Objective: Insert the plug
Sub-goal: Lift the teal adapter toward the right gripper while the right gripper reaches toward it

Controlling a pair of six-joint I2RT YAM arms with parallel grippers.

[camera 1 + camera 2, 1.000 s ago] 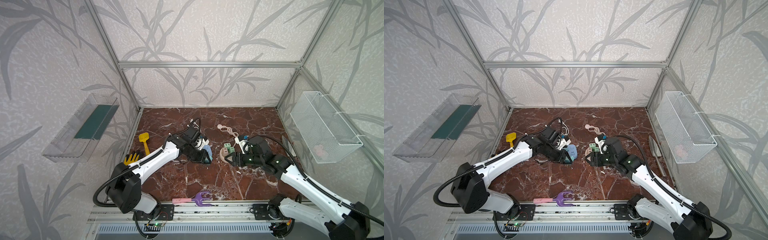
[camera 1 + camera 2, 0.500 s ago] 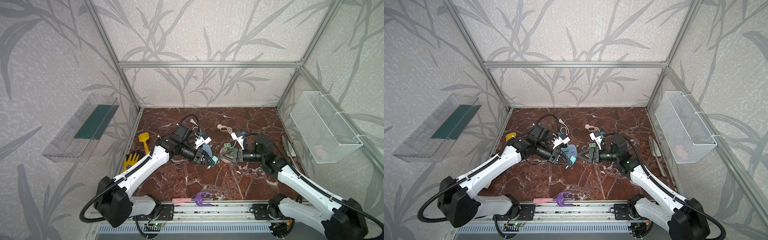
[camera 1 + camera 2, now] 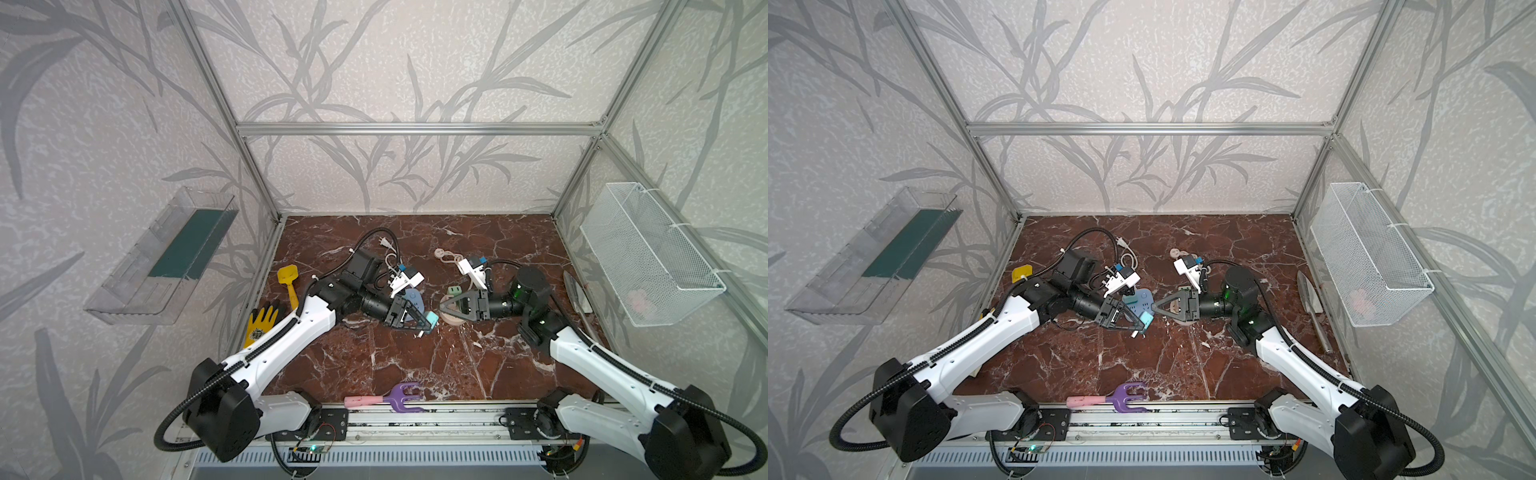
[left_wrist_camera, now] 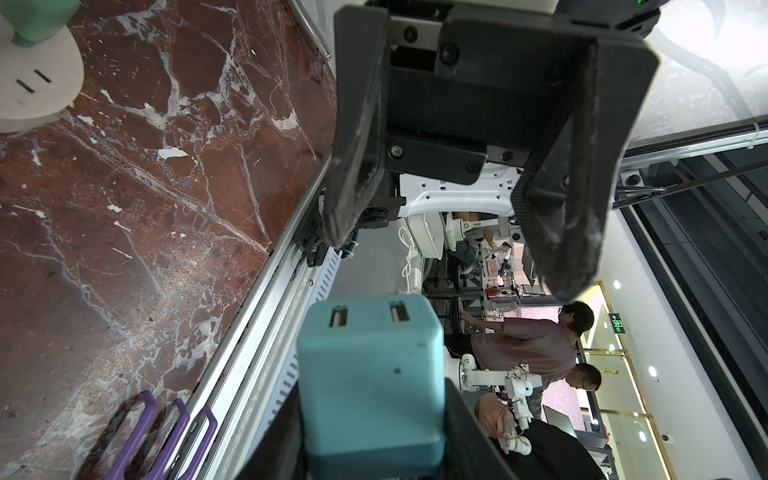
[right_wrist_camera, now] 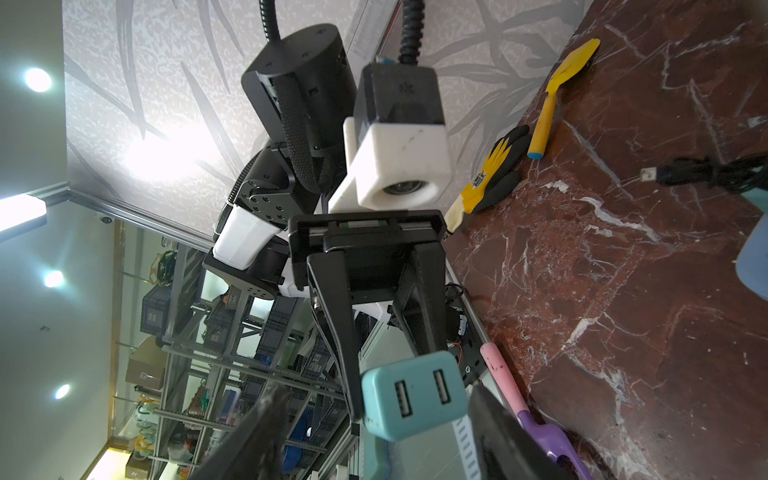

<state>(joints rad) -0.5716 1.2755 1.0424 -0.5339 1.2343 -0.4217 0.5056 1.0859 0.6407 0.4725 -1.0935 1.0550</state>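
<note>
- In both top views, a clear plastic bin (image 3: 124, 291) hangs on the left wall with a dark green slab (image 3: 191, 245) lying in it. A white wire basket (image 3: 615, 232) hangs on the right wall with a small pink thing (image 3: 638, 300) at its bottom.
- Also in both top views, the left claw (image 3: 428, 322) pinches the teal charger plug (image 3: 433, 320) over the middle of the red marble counter (image 3: 415, 365), held off the surface. The right claw (image 3: 445, 306) points at it from the right, nearly tip to tip. I cannot tell whether they touch.
- A blue socket board (image 3: 415, 297) lies just far of the left claw. A beige socket board (image 3: 451, 318) lies under the right claw, with a green plug (image 3: 454, 289) on it.
- A purple rake (image 3: 399, 397) with a pink handle lies at the near edge.
- In the left wrist view, the plug (image 4: 370, 374) is a teal cube with rounded corners and two USB ports side by side on one face. The left claw's dark fingers (image 4: 469, 432) flank it.
- Facing it, the right claw (image 4: 457, 249) stands spread, with nothing between its fingers. The beige board (image 4: 37, 95) shows two slots.
- In the right wrist view, the left claw's fingers (image 5: 332, 324) press on opposite sides of the plug (image 5: 411, 395), and its two ports face the camera. The right claw's own blurred fingers (image 5: 257, 436) stand apart on either side and do not clasp it.
- A yellow toy shovel (image 5: 557, 83) and a yellow-and-black glove (image 5: 494, 174) lie on the counter.
</note>
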